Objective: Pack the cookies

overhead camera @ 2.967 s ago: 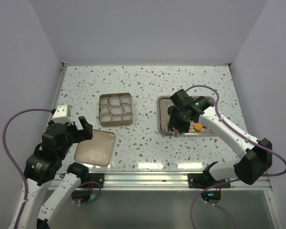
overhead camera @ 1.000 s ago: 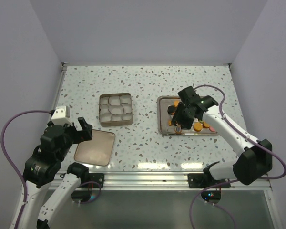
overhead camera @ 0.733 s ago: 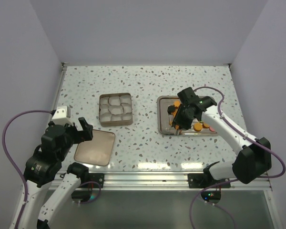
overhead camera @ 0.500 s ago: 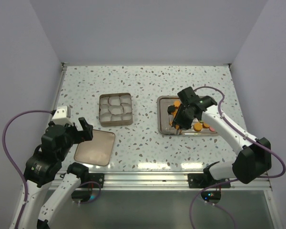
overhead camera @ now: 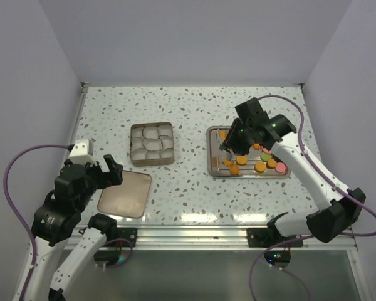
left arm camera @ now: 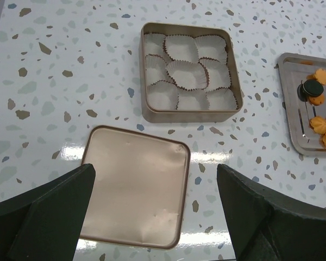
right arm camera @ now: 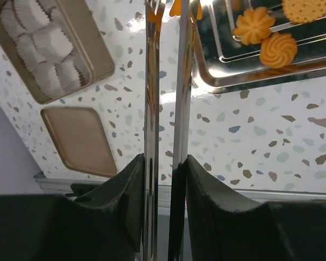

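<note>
Several cookies (overhead camera: 261, 166), mostly orange, lie on the metal tray (overhead camera: 211, 164) at the right; the left wrist view shows them (left arm camera: 320, 124) with a dark one (left arm camera: 314, 88). My right gripper (overhead camera: 239, 137) is shut on metal tongs (right arm camera: 150, 109), raised above the tray's left part. The tong tips pinch an orange cookie (right arm camera: 175, 7). More cookies (right arm camera: 279, 48) lie on the tray below (right arm camera: 233, 79). The open tin (overhead camera: 152, 143) holds white paper cups (left arm camera: 187, 73) and no cookies. My left gripper (left arm camera: 157, 217) is open and empty above the tin's lid (left arm camera: 136, 193).
The lid (overhead camera: 125, 193) lies flat near the table's front left, in front of the tin. The tin and the tray stand side by side with a strip of speckled tabletop (overhead camera: 189, 157) between them. Walls close in the back and sides.
My right arm has lifted off the tray and drawn back, uncovering the cookies it hid. The tongs now carry an orange cookie. The left arm has not moved.
</note>
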`<state>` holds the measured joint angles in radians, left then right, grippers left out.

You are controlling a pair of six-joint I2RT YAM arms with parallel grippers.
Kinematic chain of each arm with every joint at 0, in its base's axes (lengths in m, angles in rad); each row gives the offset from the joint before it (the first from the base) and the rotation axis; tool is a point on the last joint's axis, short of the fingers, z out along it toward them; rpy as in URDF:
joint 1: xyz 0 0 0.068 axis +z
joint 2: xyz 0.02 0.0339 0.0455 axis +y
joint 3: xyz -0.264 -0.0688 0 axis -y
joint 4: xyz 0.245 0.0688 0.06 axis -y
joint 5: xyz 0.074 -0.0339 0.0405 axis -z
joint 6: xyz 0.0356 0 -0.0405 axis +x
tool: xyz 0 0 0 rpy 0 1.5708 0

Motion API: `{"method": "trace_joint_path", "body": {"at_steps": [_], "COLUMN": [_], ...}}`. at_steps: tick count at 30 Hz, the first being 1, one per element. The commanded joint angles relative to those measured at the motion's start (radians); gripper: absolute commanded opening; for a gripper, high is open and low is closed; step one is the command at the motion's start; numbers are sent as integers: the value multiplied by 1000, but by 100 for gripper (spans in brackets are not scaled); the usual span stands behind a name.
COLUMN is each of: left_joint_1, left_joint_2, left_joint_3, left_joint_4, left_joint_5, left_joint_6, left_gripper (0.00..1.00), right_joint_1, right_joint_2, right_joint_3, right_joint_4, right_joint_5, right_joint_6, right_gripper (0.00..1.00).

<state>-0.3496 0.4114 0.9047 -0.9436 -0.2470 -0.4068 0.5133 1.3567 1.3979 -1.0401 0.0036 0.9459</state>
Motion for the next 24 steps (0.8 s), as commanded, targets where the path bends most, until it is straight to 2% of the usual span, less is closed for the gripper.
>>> {"method": "trace_joint_path", "body": {"at_steps": [1,8,15,24], "left_joint_1": [-5,-5,-5,-5], "left_joint_2": [-6,-6,-10,-40], "left_joint_3": [-3,-4,-4,-7], "left_joint_4": [48,49,51,52], "left_joint_5": [15,20,23,23], "left_joint_6": [23,23,25,25], "left_gripper": [100,100,100,100], "right_joint_1": [57,223,264,332], "right_joint_2": [24,220,415,679], "right_joint_3": [110,352,515,768], "right_joint_4": [35,98,219,281], "right_joint_5": [-25,-20,-103,-154], "right_joint_6": [30,34,51,63], "right_gripper": [19,19,19,18]}}
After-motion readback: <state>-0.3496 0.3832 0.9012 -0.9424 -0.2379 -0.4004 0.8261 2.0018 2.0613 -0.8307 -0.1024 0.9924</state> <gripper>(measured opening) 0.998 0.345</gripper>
